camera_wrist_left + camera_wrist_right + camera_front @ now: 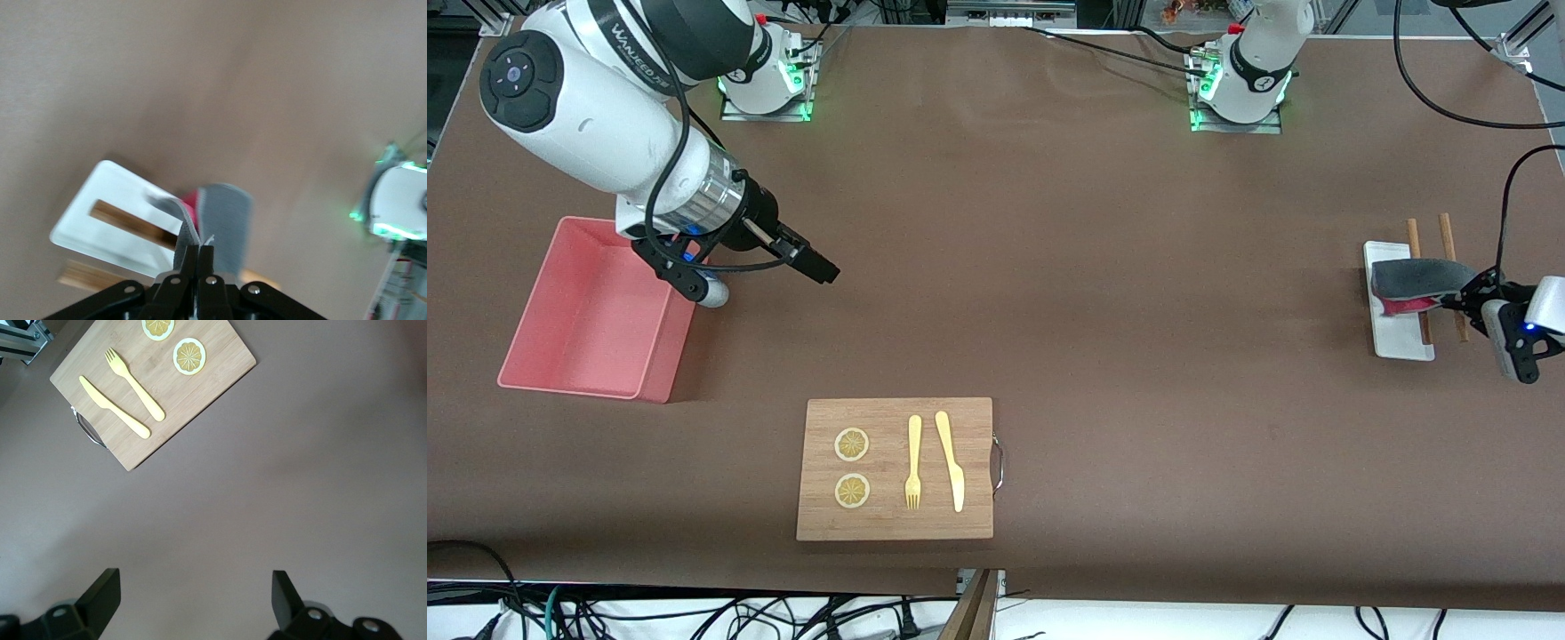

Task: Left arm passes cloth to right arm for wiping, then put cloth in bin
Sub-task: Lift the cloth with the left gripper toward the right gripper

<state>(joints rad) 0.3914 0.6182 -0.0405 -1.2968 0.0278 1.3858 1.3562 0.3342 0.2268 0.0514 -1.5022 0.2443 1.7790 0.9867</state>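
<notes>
The cloth point(1414, 277), dark grey on top with pink-red showing underneath, hangs just above the small white tray point(1398, 342) at the left arm's end of the table. My left gripper point(1454, 300) is shut on one edge of it. The left wrist view shows the left gripper point(199, 248) pinching the cloth point(225, 223) over the tray point(100, 213). The pink bin point(587, 320) stands at the right arm's end, with nothing in it. My right gripper point(751, 276) hangs open beside the bin over bare table; the right gripper point(193, 593) holds nothing between its fingers.
One brown wooden stick lies across the white tray, another beside it. A wooden board point(895, 507) with two lemon slices, a yellow fork point(913, 462) and a yellow knife point(951, 460) sits near the front edge; the right wrist view shows the board point(213, 367) too.
</notes>
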